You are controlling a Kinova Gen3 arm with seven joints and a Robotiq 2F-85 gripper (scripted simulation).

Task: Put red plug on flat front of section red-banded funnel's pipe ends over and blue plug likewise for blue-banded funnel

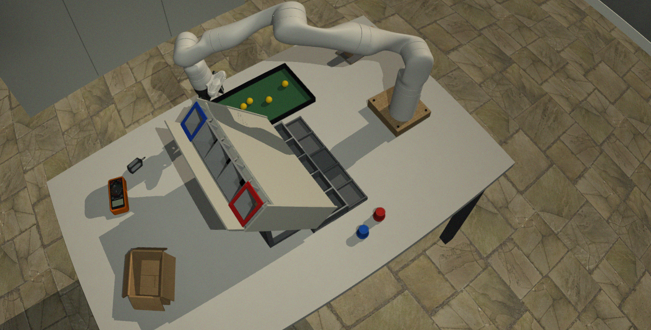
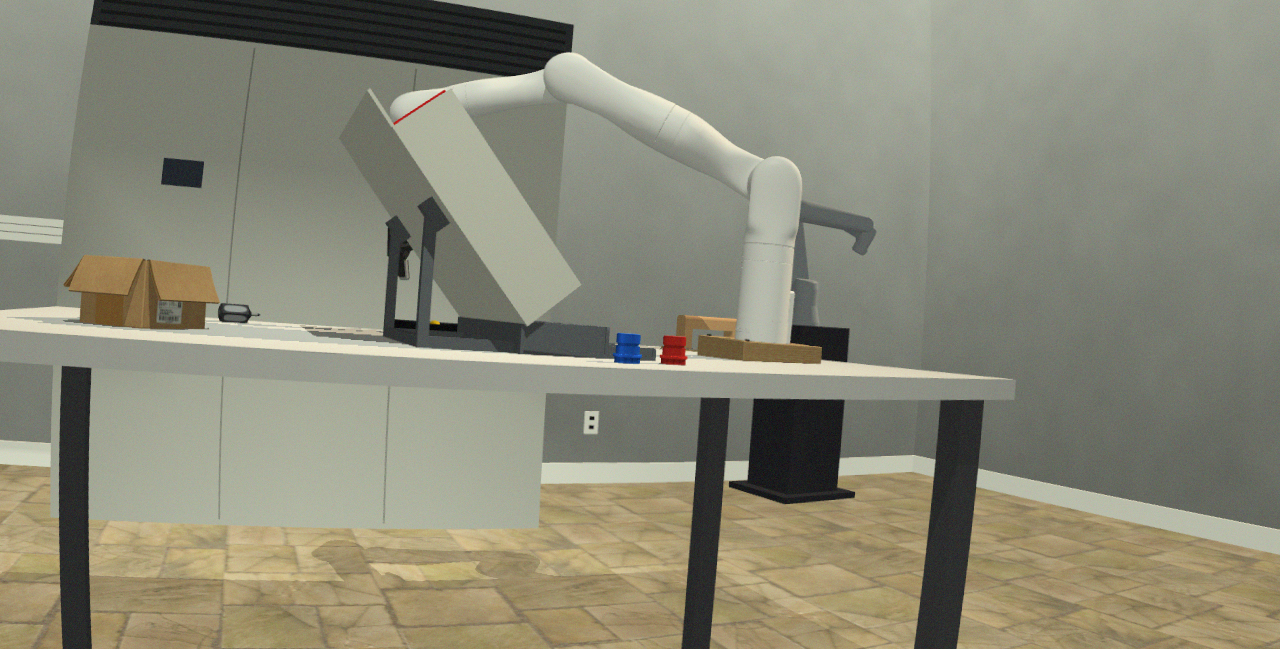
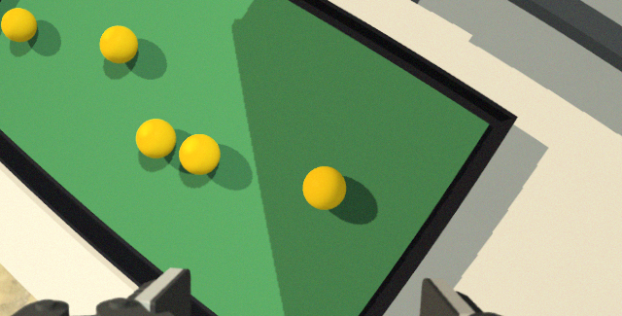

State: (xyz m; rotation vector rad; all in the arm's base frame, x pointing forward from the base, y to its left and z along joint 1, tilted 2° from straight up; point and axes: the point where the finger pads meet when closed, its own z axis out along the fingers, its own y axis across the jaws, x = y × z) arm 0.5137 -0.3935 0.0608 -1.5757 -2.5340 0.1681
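With your gripper [image 3: 305, 300] spread wide and bare, you're likely fetching a test marble [image 3: 325, 188]; center over it, then descend.

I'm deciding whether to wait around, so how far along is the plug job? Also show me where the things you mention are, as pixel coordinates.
Neither plug looks placed: the red plug [image 1: 379, 214] [image 2: 674, 349] and blue plug [image 1: 362, 231] [image 2: 627, 348] stand on the table, outside the sections. Nothing is in hand; the pincer [image 3: 305, 300] is open by the marble tray [image 1: 297, 110] [image 3: 437, 87], where five yellow marbles lie. Left: finding where both banded funnels' pipes end, likely with marbles, placing both plugs and moving clear.
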